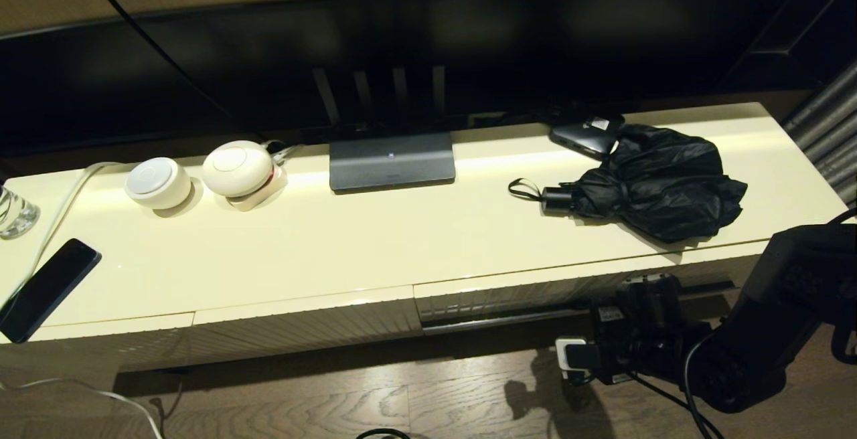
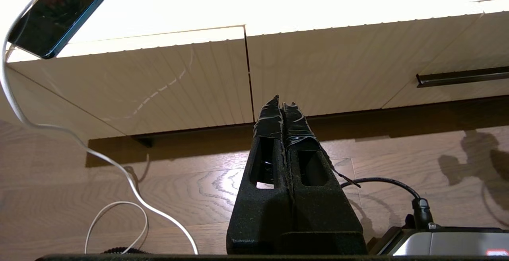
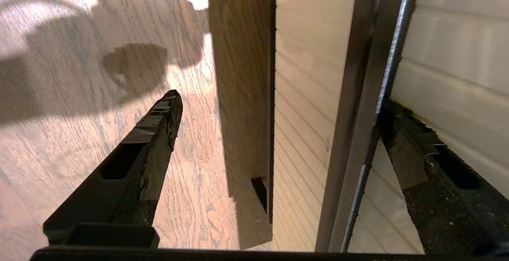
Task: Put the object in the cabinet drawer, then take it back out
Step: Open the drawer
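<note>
The black folding umbrella [image 1: 659,181] lies bunched on the right of the cream cabinet top [image 1: 375,238], handle and wrist loop pointing left. No gripper touches it. Below it is the cabinet drawer [image 1: 535,295] with its ribbed front and dark underside strip [image 1: 509,322]; its interior does not show. My right gripper [image 1: 646,285] sits low against that front and is open wide. In the right wrist view, one of the right gripper's [image 3: 278,129] fingertips [image 3: 401,145] lies against the drawer's dark strip [image 3: 358,94] and the other hangs over the floor. My left gripper [image 2: 281,104] is shut and empty, low before the left panels.
A slim phone [image 1: 47,288] lies at the top's left end, with a glass [image 1: 13,211] and two round white devices [image 1: 157,183] behind it. The TV foot [image 1: 392,161] stands mid-back. A small black box [image 1: 586,134] touches the umbrella. White cable [image 2: 119,173] trails over the wooden floor.
</note>
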